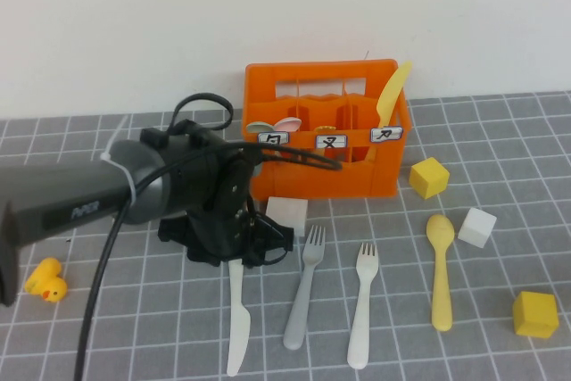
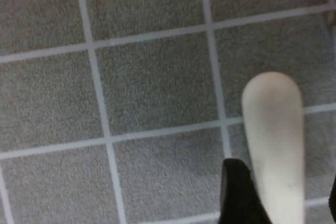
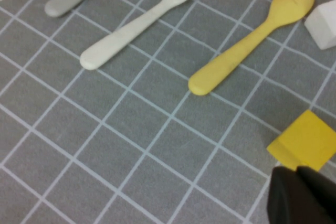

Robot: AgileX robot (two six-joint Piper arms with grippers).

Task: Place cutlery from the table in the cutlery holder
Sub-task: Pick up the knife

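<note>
The white knife (image 1: 235,327) lies on the tiled table (image 1: 134,327), its handle end under my left gripper (image 1: 235,254). In the left wrist view the knife handle (image 2: 273,129) runs between the two black fingers (image 2: 239,192), which stand apart astride it; my left gripper (image 2: 283,205) is open. To the right lie the grey fork (image 1: 303,292), white fork (image 1: 361,310) and yellow spoon (image 1: 440,274). The orange cutlery holder (image 1: 326,167) stands behind, a yellow piece (image 1: 393,91) sticking up in it. My right gripper (image 3: 302,192) hovers shut outside the high view.
A white block (image 1: 287,214) sits between the holder and my left gripper. Two yellow cubes (image 1: 429,176) (image 1: 535,313) and a white cube (image 1: 476,227) lie at the right. A yellow duck (image 1: 46,280) is at the far left. The wall rises right behind the holder.
</note>
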